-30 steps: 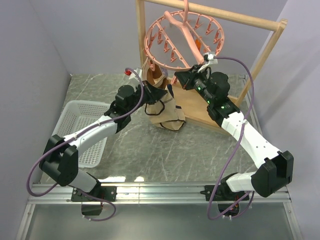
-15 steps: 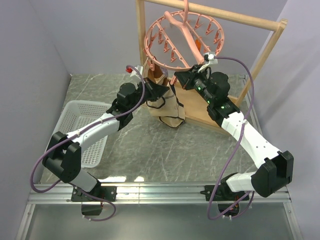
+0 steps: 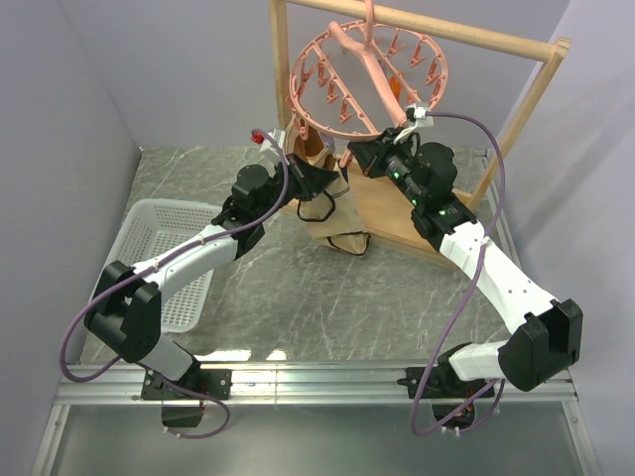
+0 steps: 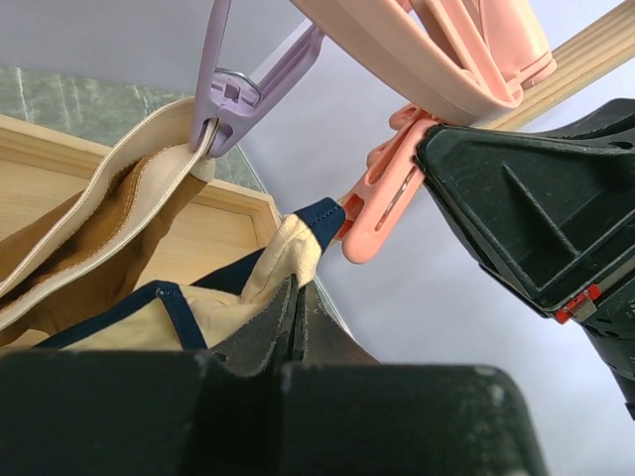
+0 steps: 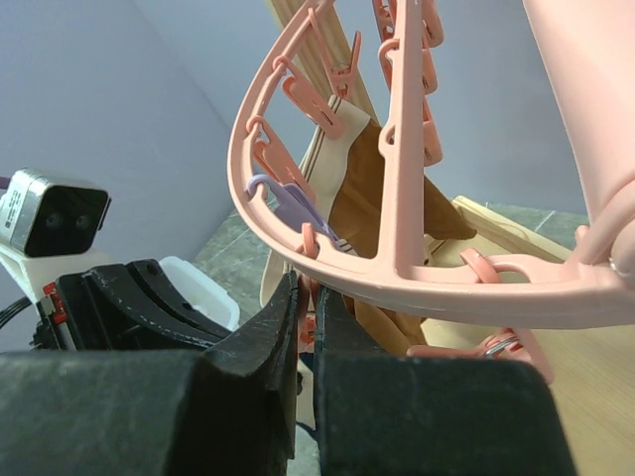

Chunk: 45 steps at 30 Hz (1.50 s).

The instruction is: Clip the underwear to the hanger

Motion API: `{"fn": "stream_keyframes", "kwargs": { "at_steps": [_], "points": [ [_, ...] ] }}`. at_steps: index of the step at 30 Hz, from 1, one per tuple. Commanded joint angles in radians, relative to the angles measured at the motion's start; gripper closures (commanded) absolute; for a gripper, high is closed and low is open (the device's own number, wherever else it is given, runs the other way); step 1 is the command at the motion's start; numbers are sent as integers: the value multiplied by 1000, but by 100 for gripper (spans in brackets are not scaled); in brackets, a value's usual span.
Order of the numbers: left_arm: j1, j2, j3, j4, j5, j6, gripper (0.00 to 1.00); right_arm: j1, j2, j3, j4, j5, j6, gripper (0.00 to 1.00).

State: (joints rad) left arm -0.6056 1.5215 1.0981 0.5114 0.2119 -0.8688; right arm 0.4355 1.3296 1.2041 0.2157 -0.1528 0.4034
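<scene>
Closed left fingers gripping underwear corner beside hanger peg, right fingers closed, seemingly pinching that peg.

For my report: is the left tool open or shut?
Shut: in the left wrist view, the left tool pinches the dark-trimmed edge of the underwear.

salmon-pink hanger with one lilac peg; beige underwear, trim dark, perhaps navy.

The underwear hangs beneath the hanger (seemingly touching one peg), basket leftward.
</scene>
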Motion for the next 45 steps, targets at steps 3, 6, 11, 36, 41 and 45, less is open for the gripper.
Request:
{"fn": "stream_keyframes", "kwargs": {
  "at_steps": [3,6,11,36,41,45],
  "points": [
    [-3,-37,0,50,26,-22,100,-20,-10,15,37,12,-11,100],
    [-5,-32,0,47,27,-18,100,-18,-10,17,37,10,-2,100],
    [-5,-30,0,59,38,-18,100,-20,-7,22,36,10,6,100],
    [-25,11,46,73,32,7,100,-18,-15,12,25,-19,31,100],
    [-33,22,62,82,26,16,100,-18,-17,5,21,-25,37,100],
    [-37,23,71,88,18,30,100,-18,-17,3,17,-24,37,100]
  ]
}}
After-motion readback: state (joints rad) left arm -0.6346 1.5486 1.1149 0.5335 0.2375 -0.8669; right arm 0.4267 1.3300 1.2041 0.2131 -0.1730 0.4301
